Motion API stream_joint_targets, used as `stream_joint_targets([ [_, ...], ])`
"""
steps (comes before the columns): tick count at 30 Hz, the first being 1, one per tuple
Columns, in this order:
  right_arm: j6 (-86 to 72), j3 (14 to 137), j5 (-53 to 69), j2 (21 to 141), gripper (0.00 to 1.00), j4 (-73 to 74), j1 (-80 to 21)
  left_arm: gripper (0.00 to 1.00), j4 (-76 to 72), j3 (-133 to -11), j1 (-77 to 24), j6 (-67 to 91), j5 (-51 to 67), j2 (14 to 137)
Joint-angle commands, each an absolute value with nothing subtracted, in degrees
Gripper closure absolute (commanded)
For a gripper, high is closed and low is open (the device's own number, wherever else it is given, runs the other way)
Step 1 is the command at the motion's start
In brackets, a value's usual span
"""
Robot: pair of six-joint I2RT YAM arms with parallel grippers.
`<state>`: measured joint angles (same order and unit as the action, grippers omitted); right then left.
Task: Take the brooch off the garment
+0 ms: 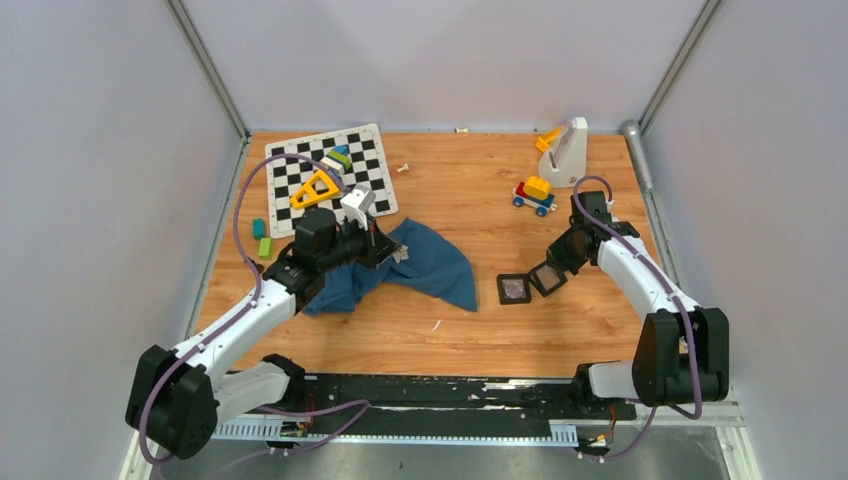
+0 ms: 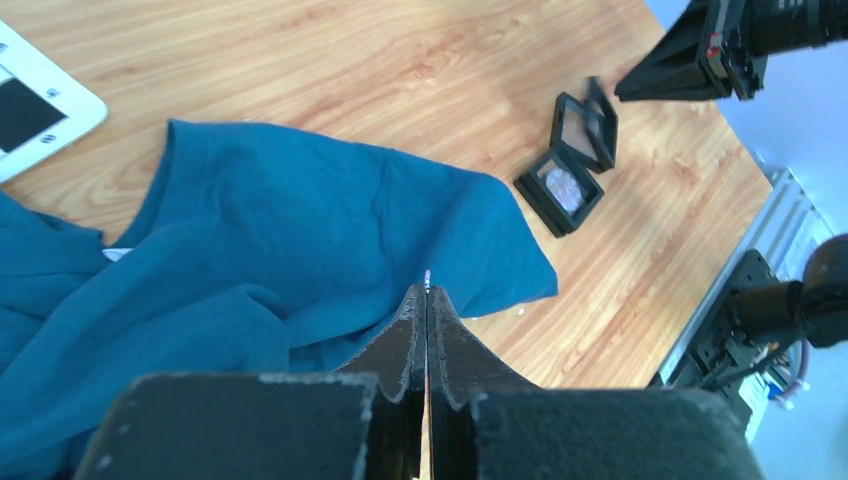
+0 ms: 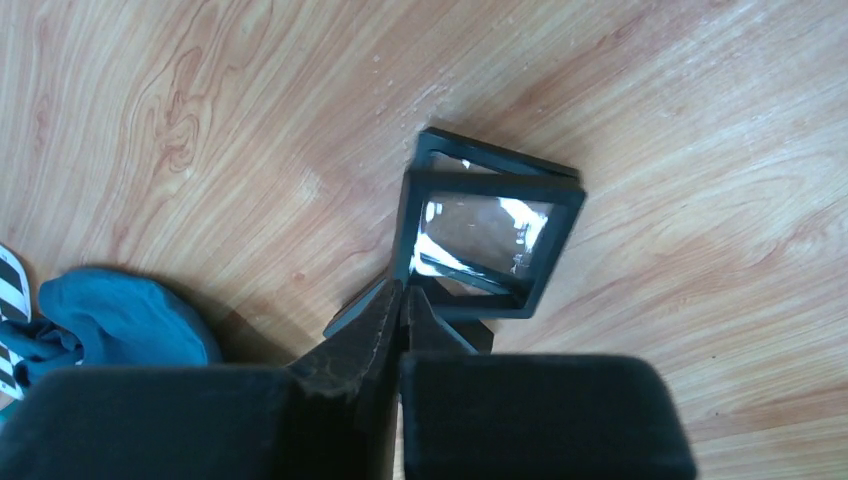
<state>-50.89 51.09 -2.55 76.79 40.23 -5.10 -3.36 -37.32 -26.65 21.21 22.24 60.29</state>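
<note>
The dark teal garment point(image 1: 430, 265) lies crumpled on the wooden table left of centre; it also shows in the left wrist view point(image 2: 300, 220) and the right wrist view point(image 3: 120, 315). My left gripper point(image 2: 428, 292) is shut over the garment, and a tiny silvery sliver, the brooch point(image 2: 428, 275), sticks out between its tips. I cannot tell whether it still touches the cloth. In the top view the left gripper point(image 1: 392, 248) is above the garment's middle. My right gripper point(image 3: 405, 290) is shut just clear of a black box's raised lid point(image 3: 485, 240).
A black square box point(image 1: 514, 289) lies open beside the raised lid point(image 1: 547, 277). A chequered board point(image 1: 372, 160) with toy blocks is at the back left, green blocks point(image 1: 262, 238) beside it. A toy car point(image 1: 535, 195) and a white stand point(image 1: 568, 152) are at the back right.
</note>
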Motion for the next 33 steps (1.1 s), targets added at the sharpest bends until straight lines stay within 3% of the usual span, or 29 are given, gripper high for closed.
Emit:
stream_joint_targets([
  [1, -50.40, 53.52, -2.18, 76.03, 1.00, 39.01, -5.00, 1.00, -10.05, -36.77, -28.27, 20.46, 27.83, 63.53],
  [7, -48.06, 53.13, -4.89, 70.53, 0.99, 38.98, -5.01, 1.00, -5.87, -42.66, -40.51, 13.87, 24.66, 74.99],
  [9, -45.08, 53.04, -3.82, 69.04, 0.89, 38.19, -5.01, 1.00, -4.45, -45.77, -43.41, 13.13, 25.88, 79.75],
  [11, -43.73, 52.83, -4.33, 68.52, 0.63, 38.66, -5.17, 1.00, -4.32, -48.38, -44.55, 14.03, 29.34, 84.52],
  [13, -43.39, 52.57, -6.48, 68.67, 0.18, 39.99, -5.23, 1.00, -5.55, -50.29, -44.89, 16.32, 31.85, 89.34],
  [14, -43.00, 52.34, -7.24, 68.88, 0.03, 40.27, -5.27, 1.00, -6.27, -51.55, -44.90, 16.99, 32.75, 92.84],
  [19, -46.07, 54.22, -9.84, 72.91, 0.00, 45.07, -5.32, 1.00, 5.36, -61.87, -43.25, 19.16, 28.09, 104.83],
  [22, -51.33, 56.42, -10.14, 78.18, 0.00, 49.77, -6.15, 1.00, 6.15, -63.68, -35.02, 25.70, 27.22, 108.15],
  [26, -53.35, 59.75, -10.91, 84.94, 0.00, 52.97, -7.61, 1.00, 1.60, -59.80, -26.16, 29.24, 25.28, 105.94],
  [33, -56.08, 61.23, -13.20, 91.06, 0.00, 52.54, -9.10, 1.00, -13.26, -50.10, -26.89, 27.67, 32.50, 95.53],
])
